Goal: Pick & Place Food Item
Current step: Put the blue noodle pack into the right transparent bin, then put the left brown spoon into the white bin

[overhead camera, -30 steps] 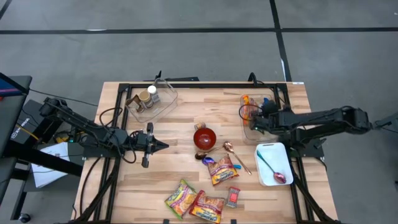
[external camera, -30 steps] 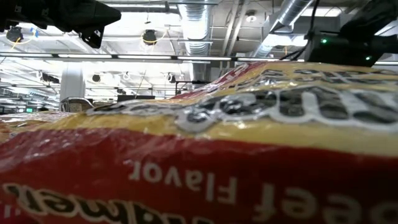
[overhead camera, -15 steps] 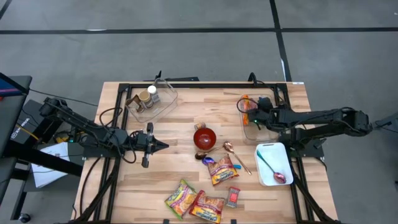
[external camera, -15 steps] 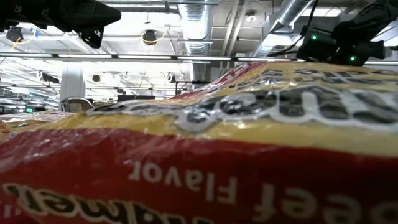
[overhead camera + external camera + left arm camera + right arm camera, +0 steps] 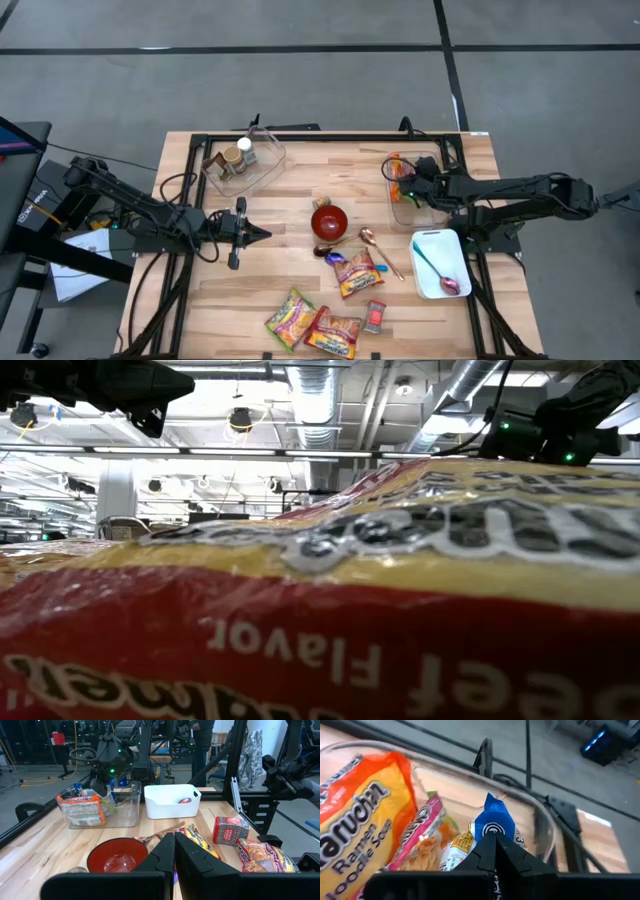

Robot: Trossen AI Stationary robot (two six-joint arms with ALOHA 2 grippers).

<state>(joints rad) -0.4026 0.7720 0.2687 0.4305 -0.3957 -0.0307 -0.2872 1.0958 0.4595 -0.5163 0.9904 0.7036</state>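
A wooden worktop (image 5: 280,200) is standing on a grey floor, and many food items are lying on it. The right hand (image 5: 407,190) is reaching into the clear bin (image 5: 397,205) near the right edge; in the right wrist view its two fingers are pressed together with nothing between them, pointing at a small packet with a blue top (image 5: 492,827) that is lying among a pink noodle packet (image 5: 417,837) and a big orange ramen bag (image 5: 355,830). This small packet seems to be the thing to pick — it is looking light, thin and crinkly, with slippery film, so I judge that it will bend and slide easily. The best place to take hold is probably the flat sealed blue end, which is sticking up free of the other packets; the fingers must be opening first. The wall of the bin is close, so there is little room. The left hand (image 5: 262,235) is waiting low over the worktop left of the red bowl (image 5: 329,220), its fingers also closed and empty. More packets (image 5: 320,325) are lying near the front edge, and a white tray (image 5: 440,262) is holding a spoon.
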